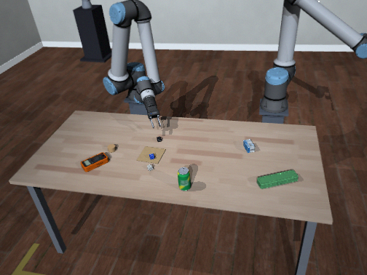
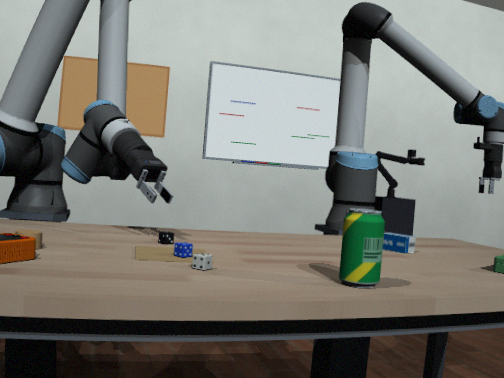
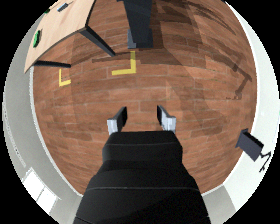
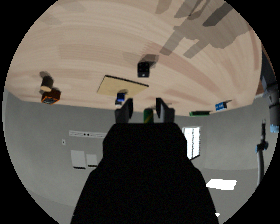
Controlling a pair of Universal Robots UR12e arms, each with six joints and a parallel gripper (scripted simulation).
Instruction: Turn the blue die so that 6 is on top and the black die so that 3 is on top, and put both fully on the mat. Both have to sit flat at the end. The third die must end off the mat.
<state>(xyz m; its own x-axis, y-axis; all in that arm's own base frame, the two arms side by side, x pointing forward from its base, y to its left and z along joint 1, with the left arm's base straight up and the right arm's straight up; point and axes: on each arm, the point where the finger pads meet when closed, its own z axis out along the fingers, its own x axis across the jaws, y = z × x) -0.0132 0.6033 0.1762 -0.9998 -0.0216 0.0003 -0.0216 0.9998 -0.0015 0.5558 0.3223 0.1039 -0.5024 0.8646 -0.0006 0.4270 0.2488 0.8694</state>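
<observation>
The blue die [image 1: 151,156] [image 2: 183,249] [image 4: 120,96] sits flat on the tan mat [image 1: 145,151] [image 2: 150,253] [image 4: 114,87]. The black die [image 1: 159,139] [image 2: 166,237] [image 4: 143,69] lies flat on the table behind the mat, off it. The white die [image 1: 150,167] [image 2: 202,261] lies flat in front of the mat, off it. The top numbers are too small to read surely. My right gripper [image 1: 156,126] [image 2: 161,199] [image 4: 144,104] is open and empty, tilted above and behind the black die. My left gripper [image 2: 486,186] [image 3: 142,112] is open and empty, far from the dice.
A green can [image 1: 184,180] [image 2: 362,249] stands in front, right of the white die. An orange meter [image 1: 95,161] and a wooden piece [image 1: 111,148] lie left of the mat. A blue-white box [image 1: 249,145] and a green block [image 1: 277,179] lie far right.
</observation>
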